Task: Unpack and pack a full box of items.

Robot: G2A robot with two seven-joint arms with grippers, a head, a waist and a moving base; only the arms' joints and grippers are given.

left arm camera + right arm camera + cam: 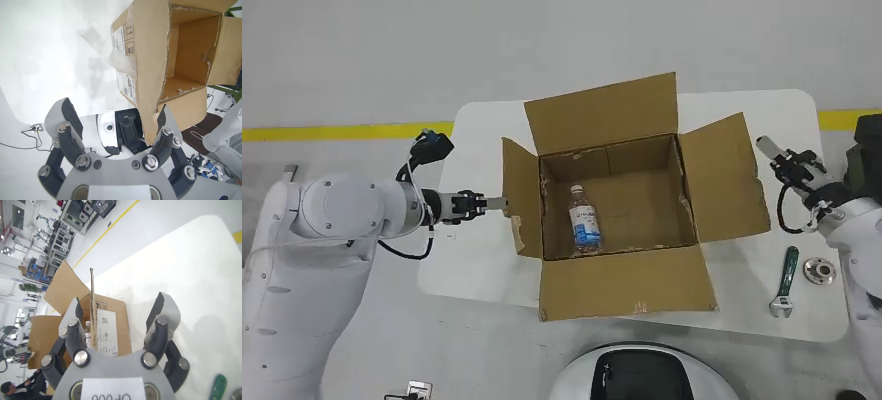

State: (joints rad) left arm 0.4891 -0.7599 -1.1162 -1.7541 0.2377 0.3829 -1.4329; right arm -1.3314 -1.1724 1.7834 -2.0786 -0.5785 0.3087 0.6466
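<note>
An open cardboard box (627, 268) stands mid-table with all its flaps spread outward. One clear bottle (584, 220) with a blue-and-white label lies on the box floor; its cap (88, 323) peeks over the box wall in the right wrist view. My left gripper (494, 204) is open at the box's left side. The torn edge of the left flap (151, 75) sits against one finger pad (161, 117). My right gripper (775, 152) hovers open and holds nothing, off the right flap (727, 175) over bare table. The box's labelled side (107, 330) lies beyond its fingers.
A green-handled wrench (785, 284) and a small metal ring (817, 270) lie near the right edge of the white table (477, 270). The wrench handle (218, 386) also appears beside my right gripper. Bare table surrounds the box.
</note>
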